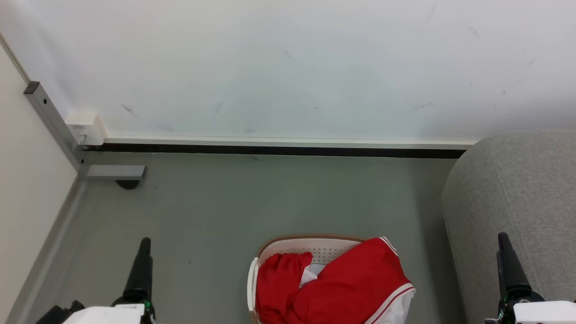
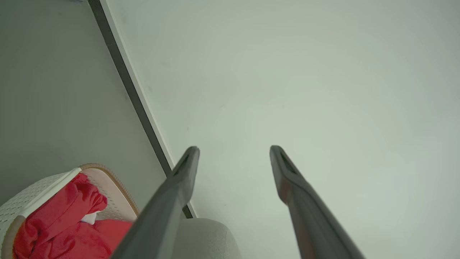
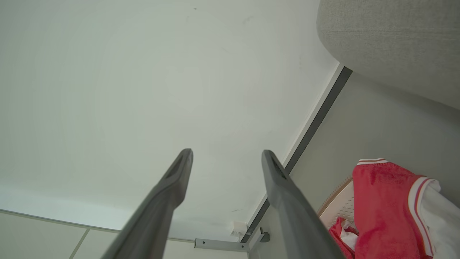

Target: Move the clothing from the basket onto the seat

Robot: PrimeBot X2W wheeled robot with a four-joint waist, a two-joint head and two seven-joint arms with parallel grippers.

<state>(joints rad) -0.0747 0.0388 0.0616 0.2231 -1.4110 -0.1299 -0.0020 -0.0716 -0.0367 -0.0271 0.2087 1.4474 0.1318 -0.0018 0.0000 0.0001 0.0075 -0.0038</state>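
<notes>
One oval cream-white perforated plastic basket (image 1: 310,243) stood on the grey floor (image 1: 225,202), near one light-grey fabric sofa (image 1: 517,189). Red white-trimmed clothing (image 1: 342,283) lay heaped in it; I counted two pieces, one draped over the rim. My left gripper (image 2: 234,149) and right gripper (image 3: 227,152) were both spread and empty.

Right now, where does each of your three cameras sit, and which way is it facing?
Head view: on the head, looking forward and down at the basket of clothing on the floor, seat at right; left gripper and right gripper at bottom.
Left wrist view: on the left wrist, facing the wall along its open fingers.
Right wrist view: on the right wrist, same wall, fingers apart.
Both wrist views share basket, clothing and seat.
</notes>
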